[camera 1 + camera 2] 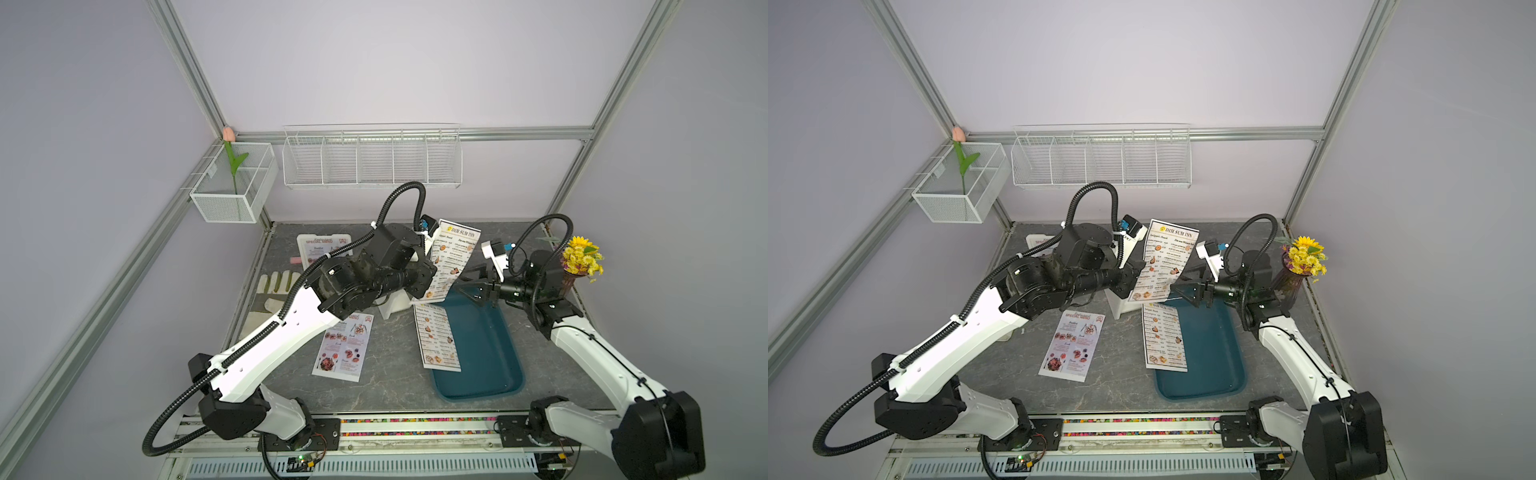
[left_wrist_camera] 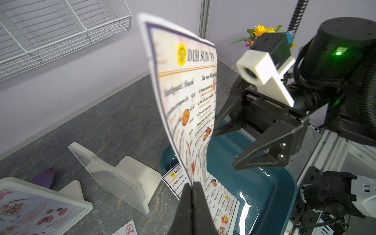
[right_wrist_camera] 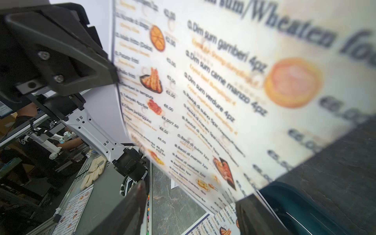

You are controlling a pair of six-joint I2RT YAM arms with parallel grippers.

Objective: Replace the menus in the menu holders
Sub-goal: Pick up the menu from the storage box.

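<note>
While the left hand (image 2: 192, 186) clamps shut on an upright DIM SUM INN menu (image 1: 453, 257) above bench (image 1: 291, 374) centre | right hand (image 1: 467, 286): jaws apart, at that sheet's 3 o'clock | second DIM SUM INN sheet (image 1: 438, 336): across teal tray (image 1: 486, 365) rim, 5 o'clock | empty menu holder (image 2: 114, 175): centre

I see the held DIM SUM INN menu (image 2: 189, 91) as white with a purple border, black heading, yellow logo and orange food photos. The tray (image 1: 490, 365) is teal and the counter (image 1: 390, 390) grey, marble-veined. The loose SPECIAL MENU sheet (image 1: 343, 349) is headed red. The flowers (image 1: 579, 253) are yellow.
</note>
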